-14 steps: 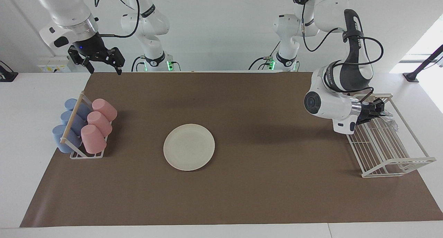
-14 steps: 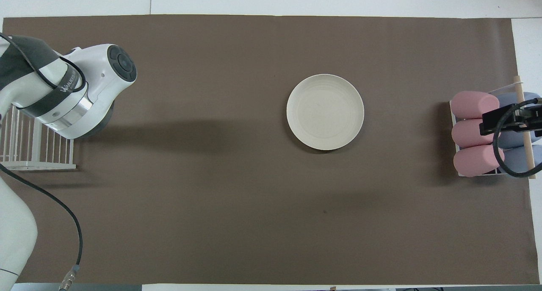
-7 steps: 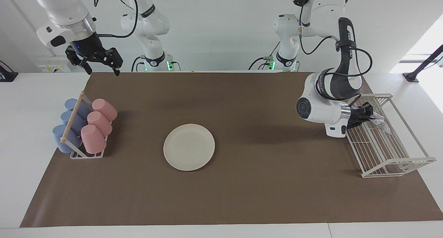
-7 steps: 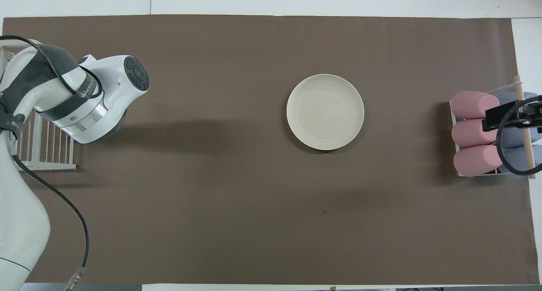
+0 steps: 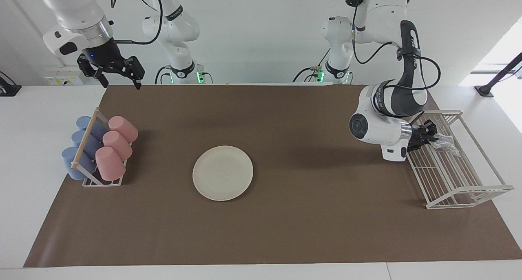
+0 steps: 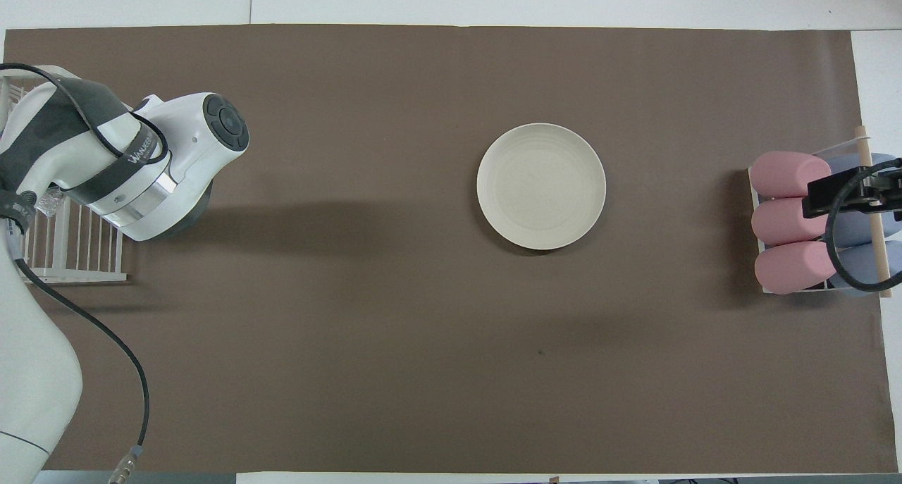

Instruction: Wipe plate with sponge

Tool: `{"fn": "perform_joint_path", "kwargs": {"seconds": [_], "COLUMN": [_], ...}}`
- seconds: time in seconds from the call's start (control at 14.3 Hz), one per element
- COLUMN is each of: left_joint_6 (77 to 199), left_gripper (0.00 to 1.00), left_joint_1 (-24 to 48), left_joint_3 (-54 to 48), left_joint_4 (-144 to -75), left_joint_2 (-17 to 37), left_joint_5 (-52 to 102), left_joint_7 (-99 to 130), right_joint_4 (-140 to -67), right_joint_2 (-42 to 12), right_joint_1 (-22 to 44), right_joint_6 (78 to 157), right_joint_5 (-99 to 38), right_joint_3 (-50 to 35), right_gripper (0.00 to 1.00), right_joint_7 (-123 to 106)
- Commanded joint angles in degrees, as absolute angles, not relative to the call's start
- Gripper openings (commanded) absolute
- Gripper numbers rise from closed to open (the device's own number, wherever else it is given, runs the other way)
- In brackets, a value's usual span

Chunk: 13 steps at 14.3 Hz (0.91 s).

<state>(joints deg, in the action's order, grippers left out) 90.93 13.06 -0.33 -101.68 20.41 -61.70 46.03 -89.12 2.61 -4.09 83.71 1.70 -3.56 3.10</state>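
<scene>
The cream-white plate (image 5: 222,173) lies flat on the brown mat near the middle of the table; it also shows in the overhead view (image 6: 541,186). My left gripper (image 5: 431,135) is turned sideways over the white wire rack (image 5: 461,178), opening to let go of the silvery, wrinkly sponge (image 5: 447,144) just above the rack's wires. In the overhead view the arm hides the gripper and only a bit of the sponge (image 6: 48,203) shows. My right gripper (image 5: 122,82) waits, open and empty, high over the right arm's end of the mat.
A small rack with pink and blue cups (image 5: 98,149) lying on their sides stands at the right arm's end; it also shows in the overhead view (image 6: 810,223). The wire rack (image 6: 70,258) stands at the left arm's end. The brown mat (image 5: 310,231) covers the table.
My left gripper has lowered the sponge toward the wire rack's floor. The right gripper has hardly moved.
</scene>
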Motion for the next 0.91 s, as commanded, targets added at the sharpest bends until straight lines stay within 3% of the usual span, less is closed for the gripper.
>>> {"fn": "perform_joint_path", "kwargs": {"seconds": [0.0,0.35,0.63,0.84], "left_joint_6": [92.4,93.5,94.0,93.8], "left_gripper": [1.00,1.00,1.00,1.00], "left_joint_1": [13.3,12.9,11.4,11.1], "left_joint_3": [0.1,0.1,0.3,0.4], "left_joint_4": [-102.7,-100.4,-94.9,-94.6], "left_joint_2": [19.2,18.9,15.8,11.9], "left_joint_5": [-60.5,-55.9,-43.1,-37.0], "left_joint_7": [46.8,46.6,45.6,42.5], "right_joint_4": [-89.8,-89.8,-89.8,-89.8], "right_joint_2": [3.3,3.3,3.3,3.3], "right_joint_1": [-4.9,-4.7,-4.7,-4.7], "right_joint_6": [84.7,84.7,84.6,84.6], "right_joint_5": [0.9,0.9,0.9,0.9], "right_joint_3": [-4.2,-4.2,-4.2,-4.3], "right_gripper": [1.00,1.00,1.00,1.00], "right_joint_7": [3.9,4.0,3.9,4.0]}}
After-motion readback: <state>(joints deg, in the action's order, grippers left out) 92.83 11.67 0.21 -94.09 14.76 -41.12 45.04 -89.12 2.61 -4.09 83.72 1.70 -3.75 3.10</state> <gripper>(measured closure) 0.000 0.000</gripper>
